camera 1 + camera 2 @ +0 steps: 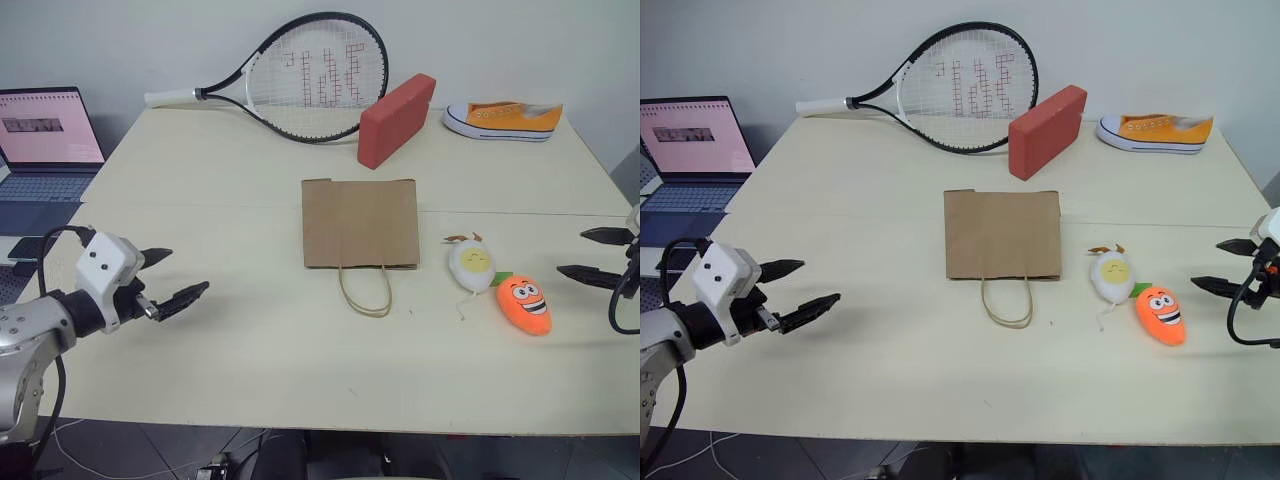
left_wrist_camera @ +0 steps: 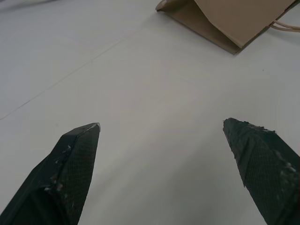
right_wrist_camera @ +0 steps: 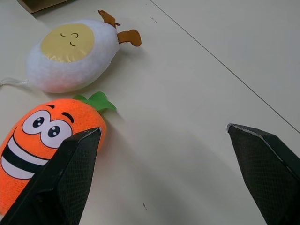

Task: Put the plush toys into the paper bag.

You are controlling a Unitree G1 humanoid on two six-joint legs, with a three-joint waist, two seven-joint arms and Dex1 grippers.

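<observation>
While nothing is held, all task things lie on the cream table (image 1: 200, 380). Largest on it: tennis racket (image 1: 310, 80) at the far edge, black frame, white grip towards the laptop (image 1: 45, 150), which stands beside the table on the left. Next, brown paper bag (image 1: 360, 222), flat in the middle of the table, mouth and tan cord handle (image 1: 366, 292) turned to the near edge. Behind the bag, red brick-shaped block (image 1: 396, 118), one end touching the racket head. Far right corner: orange-and-white sneaker (image 1: 503, 120), well apart from the toys. Right of the bag, near but not touching it, white egg plush (image 1: 471, 266) with yellow smiling face; just beside it, closer to the near edge, orange carrot plush (image 1: 524, 305), green top pointing to the egg. Left gripper (image 1: 172, 277) above bare table left of the bag, fingers spread wide, empty. Right gripper (image 1: 596, 256) just right of the carrot, fingers also spread wide, grasping nothing, not touching any toy.
</observation>
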